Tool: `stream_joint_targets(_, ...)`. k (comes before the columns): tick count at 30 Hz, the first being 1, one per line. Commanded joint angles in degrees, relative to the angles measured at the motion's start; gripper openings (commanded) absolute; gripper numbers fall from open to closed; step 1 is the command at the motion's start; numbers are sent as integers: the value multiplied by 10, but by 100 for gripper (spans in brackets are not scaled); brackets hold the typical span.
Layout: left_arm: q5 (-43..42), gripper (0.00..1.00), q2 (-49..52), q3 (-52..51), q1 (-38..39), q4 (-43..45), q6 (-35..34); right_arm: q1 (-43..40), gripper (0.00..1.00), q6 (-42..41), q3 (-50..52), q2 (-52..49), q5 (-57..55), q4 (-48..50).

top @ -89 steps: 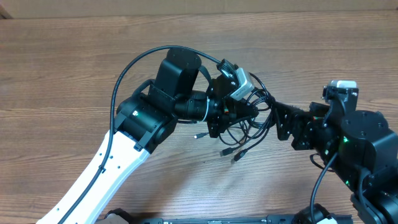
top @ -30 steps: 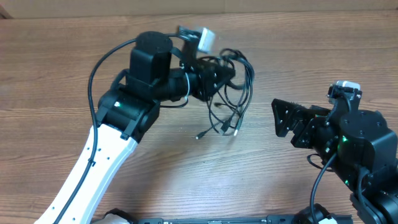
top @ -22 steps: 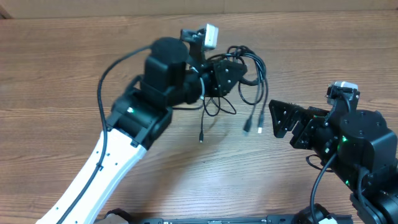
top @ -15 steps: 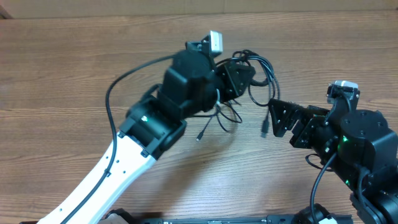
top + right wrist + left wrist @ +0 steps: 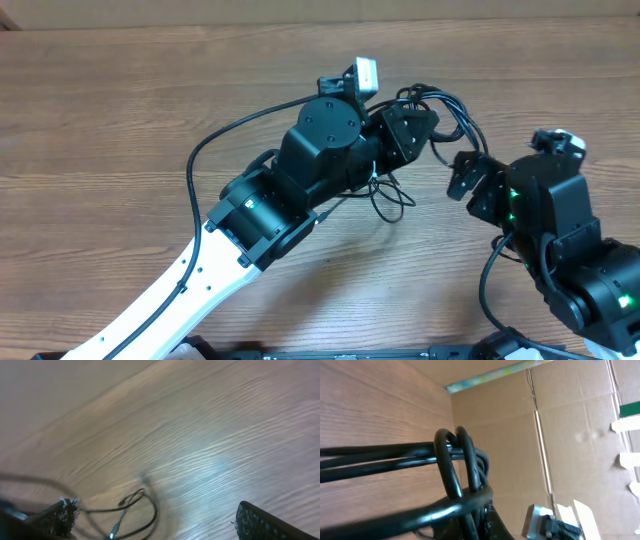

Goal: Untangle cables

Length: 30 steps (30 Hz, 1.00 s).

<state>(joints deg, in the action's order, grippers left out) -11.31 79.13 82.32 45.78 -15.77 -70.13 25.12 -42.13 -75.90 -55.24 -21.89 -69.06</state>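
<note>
The cables [image 5: 447, 108] are a tangled bundle of thin black cords. My left gripper [image 5: 418, 125] is shut on the bundle and holds it above the wooden table, right of centre. Loose loops [image 5: 388, 201] and plug ends hang below it. In the left wrist view the cords [image 5: 455, 475] cross close to the camera and run down between the fingers. My right gripper [image 5: 468, 178] is open and empty, just right of the bundle. In the right wrist view, blurred cable loops [image 5: 134, 508] lie between its wide-apart fingertips [image 5: 257, 522].
The wooden table [image 5: 120, 120] stretches to the left and back. The left arm's thick black wire [image 5: 215, 150] arcs over its white link. A cardboard wall [image 5: 570, 435] stands behind the table.
My left arm has swung right, carrying the lifted bundle toward the right gripper. The hanging ends swung with it. My right arm has turned and moved slightly right.
</note>
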Motion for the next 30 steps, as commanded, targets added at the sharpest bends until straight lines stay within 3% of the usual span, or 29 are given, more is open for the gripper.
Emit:
stream_joint_targets(1,-54,4,-28,4,1,10,-24,-2,100,-76,-3,-2,-116,4)
stream_joint_targets(10,-51,4,-91,4,-16,12,-9,-3,100,-80,-3,-23,-207,-66)
stream_joint_targets(13,8,4,-134,4,-33,6,36,-9,100,-134,-3,-23,-216,-101)
stream_joint_targets(18,61,4,-161,4,-38,-7,108,-9,100,-138,-3,-23,-215,-112)
stream_joint_targets(22,55,4,-162,4,-38,-12,242,-9,100,-120,-3,-23,-189,-112)
stream_joint_targets(25,55,4,-160,4,-38,-36,317,-9,100,-66,-3,-22,-154,-102)
stream_joint_targets(29,54,4,-147,4,-38,-87,486,-9,100,6,-3,0,-86,-65)
stream_joint_targets(30,53,4,-146,4,-38,-95,502,-9,100,20,-3,6,-73,-56)
